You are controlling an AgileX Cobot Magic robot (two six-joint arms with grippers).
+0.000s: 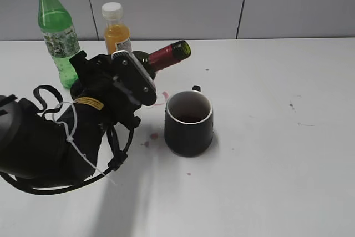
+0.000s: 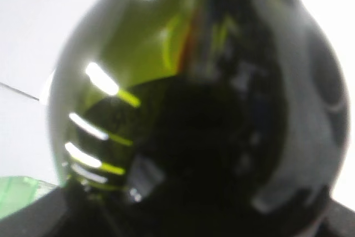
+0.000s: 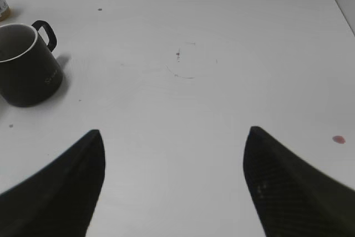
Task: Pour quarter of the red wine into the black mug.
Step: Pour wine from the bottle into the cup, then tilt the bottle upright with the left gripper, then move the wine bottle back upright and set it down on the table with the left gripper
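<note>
My left gripper (image 1: 130,84) is shut on the dark green wine bottle (image 1: 166,55). The bottle is tilted, its red-foiled neck pointing up and right, its mouth above and behind the black mug (image 1: 189,123). The mug stands upright with a white inside and a little dark wine at the bottom. In the left wrist view the wine bottle (image 2: 194,109) fills the frame, dark liquid in its lower part. The mug also shows at the far left of the right wrist view (image 3: 25,65). My right gripper (image 3: 175,154) is open and empty over bare table, out of the exterior view.
A green plastic bottle (image 1: 57,29) and an orange juice bottle (image 1: 116,29) stand at the back left behind my left arm. Small red wine spots (image 1: 150,137) lie on the white table (image 1: 277,165) left of the mug. Another red spot (image 3: 338,139) lies at the right.
</note>
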